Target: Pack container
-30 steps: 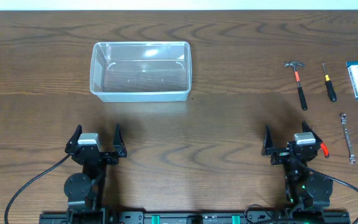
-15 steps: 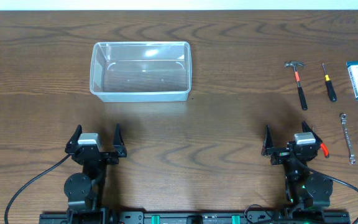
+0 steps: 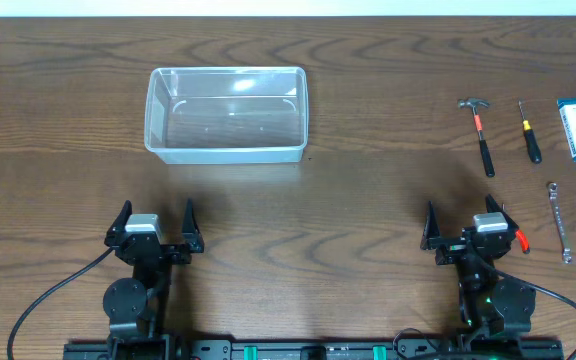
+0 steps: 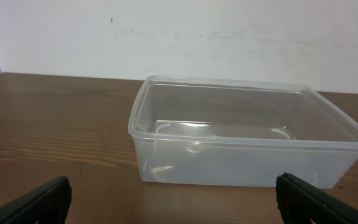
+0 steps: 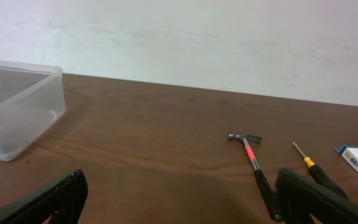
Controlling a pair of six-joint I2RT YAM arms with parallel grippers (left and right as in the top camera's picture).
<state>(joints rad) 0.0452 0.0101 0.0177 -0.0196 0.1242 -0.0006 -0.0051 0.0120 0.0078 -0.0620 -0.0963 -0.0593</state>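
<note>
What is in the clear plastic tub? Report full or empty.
Empty: overhead and left wrist views show only the bare floor of the clear rectangular plastic tub.

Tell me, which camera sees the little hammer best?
The right wrist view: the hammer looks biggest there, with its silver head, red neck and black grip all plain. The overhead view shows the whole hammer too, but small, left of the screwdriver. The left wrist view misses it and shows the container instead.

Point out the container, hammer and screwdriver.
container (image 4: 247,163), left wrist view, front wall.
hammer (image 3: 482,138), overhead view, mid handle.
screwdriver (image 3: 529,135), overhead view, upper handle.
</note>
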